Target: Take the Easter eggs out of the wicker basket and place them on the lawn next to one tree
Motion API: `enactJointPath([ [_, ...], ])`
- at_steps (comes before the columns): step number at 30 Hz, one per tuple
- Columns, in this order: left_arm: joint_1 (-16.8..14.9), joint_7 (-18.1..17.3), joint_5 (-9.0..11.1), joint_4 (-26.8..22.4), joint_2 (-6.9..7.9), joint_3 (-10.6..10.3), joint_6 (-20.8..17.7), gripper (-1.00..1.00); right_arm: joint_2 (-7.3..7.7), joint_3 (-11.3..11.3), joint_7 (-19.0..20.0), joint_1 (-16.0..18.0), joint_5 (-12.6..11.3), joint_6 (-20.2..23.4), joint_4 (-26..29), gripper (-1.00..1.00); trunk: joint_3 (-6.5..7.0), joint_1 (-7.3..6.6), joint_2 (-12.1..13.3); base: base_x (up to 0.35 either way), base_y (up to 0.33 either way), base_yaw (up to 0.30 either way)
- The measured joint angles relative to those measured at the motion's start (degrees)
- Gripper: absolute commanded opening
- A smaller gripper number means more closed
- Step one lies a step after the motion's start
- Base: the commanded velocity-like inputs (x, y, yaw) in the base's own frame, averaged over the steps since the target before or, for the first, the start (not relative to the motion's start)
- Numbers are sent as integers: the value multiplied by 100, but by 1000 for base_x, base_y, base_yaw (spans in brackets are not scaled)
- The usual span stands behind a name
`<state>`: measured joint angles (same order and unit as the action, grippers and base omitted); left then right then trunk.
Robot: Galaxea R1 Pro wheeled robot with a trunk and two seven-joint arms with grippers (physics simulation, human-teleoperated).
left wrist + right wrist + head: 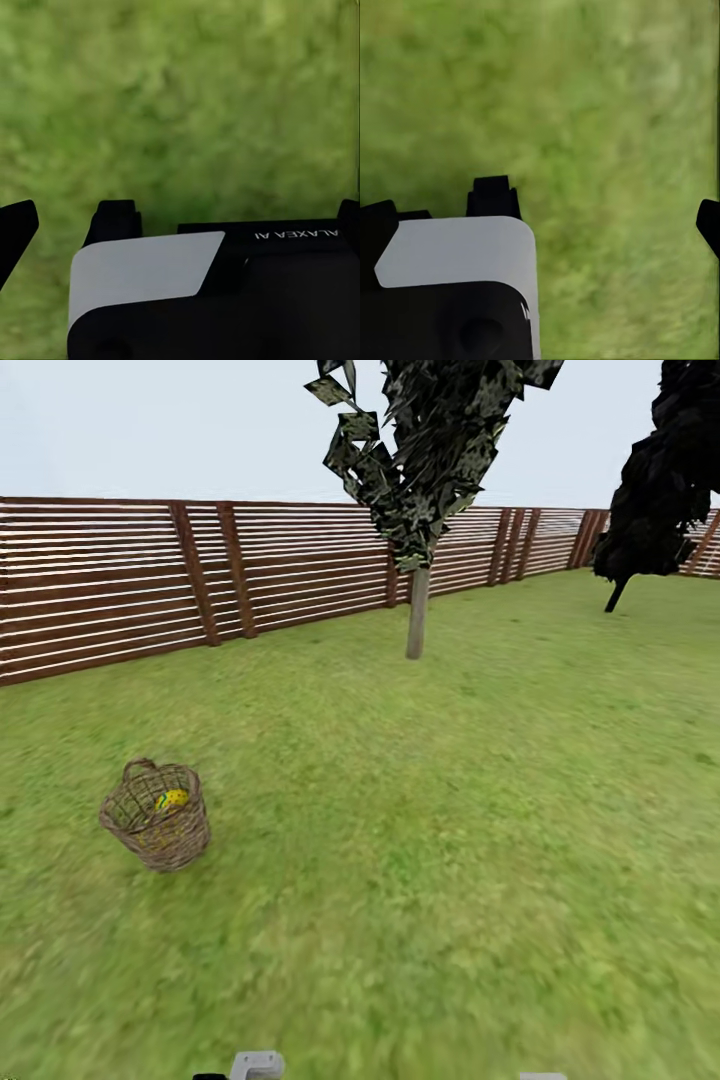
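Grippers low over lawn

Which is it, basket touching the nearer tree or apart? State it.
Apart. In the head view the basket stands on the lawn at the left, and a wide stretch of bare grass separates it from the tree by the fence.

Brown slatted fence across the back, thin-stemmed tree with dark jagged foliage standing in front of it, black-leaved tree leaning at far right near the fence, pale sky above
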<state>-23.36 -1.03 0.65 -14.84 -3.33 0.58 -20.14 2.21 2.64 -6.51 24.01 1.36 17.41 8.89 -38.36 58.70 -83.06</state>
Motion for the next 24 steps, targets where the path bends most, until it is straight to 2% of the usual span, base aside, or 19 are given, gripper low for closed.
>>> enactJointPath([
  [24,0,0,0,0,0,-1,0,100,-28,0,-27,0,8,12,-15,100,61,0,0,326,-94,284],
])
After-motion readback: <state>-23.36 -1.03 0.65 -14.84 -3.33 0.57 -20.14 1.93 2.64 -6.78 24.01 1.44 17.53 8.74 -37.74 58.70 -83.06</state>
